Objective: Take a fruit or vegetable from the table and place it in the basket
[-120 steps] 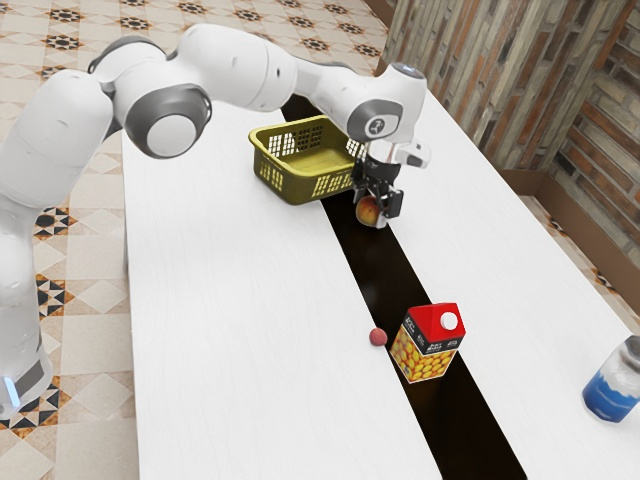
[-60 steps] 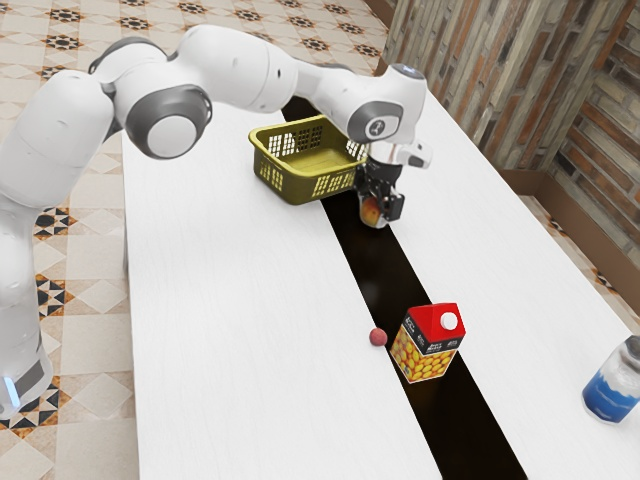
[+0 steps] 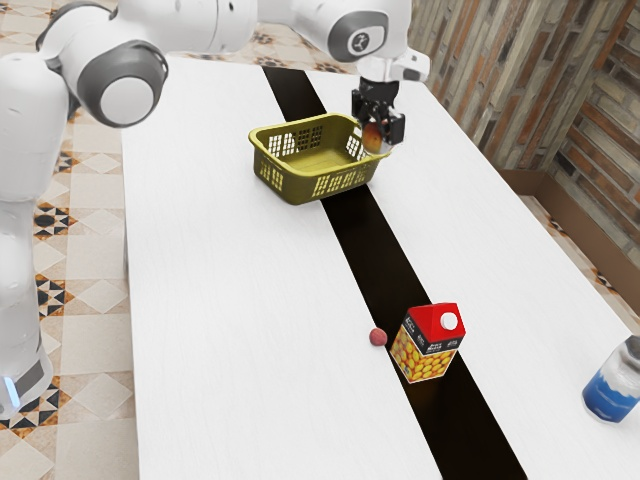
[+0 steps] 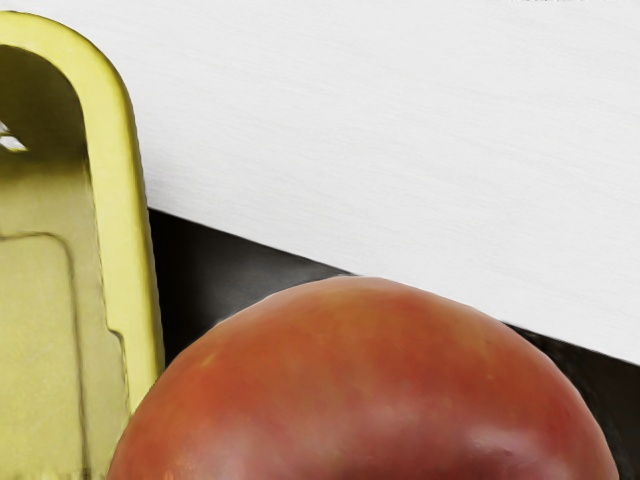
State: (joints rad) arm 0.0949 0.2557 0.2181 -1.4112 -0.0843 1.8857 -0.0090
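Observation:
My gripper (image 3: 377, 138) is raised off the table at the exterior view's right end of the yellow-green basket (image 3: 288, 183), shut on a round red-orange fruit (image 3: 373, 137). The fruit is held at about the height of the basket's rim or above it, outside the opening or over its edge; which one I cannot tell. In the wrist view the fruit (image 4: 365, 390) lies just under the hand, with the basket's rim (image 4: 125, 230) beside it. Nothing is seen inside the basket.
A small red fruit (image 3: 378, 337) lies beside a red-topped carton (image 3: 428, 343) on the white table (image 3: 240, 320). Further off, near the exterior view's right edge, stands a blue and white bottle (image 3: 613, 385). A black strip (image 3: 365, 240) runs along the table.
My hand has risen from the table with the fruit in it. The fruit was low beside the basket before. The basket, carton, small red fruit and bottle have stayed put.

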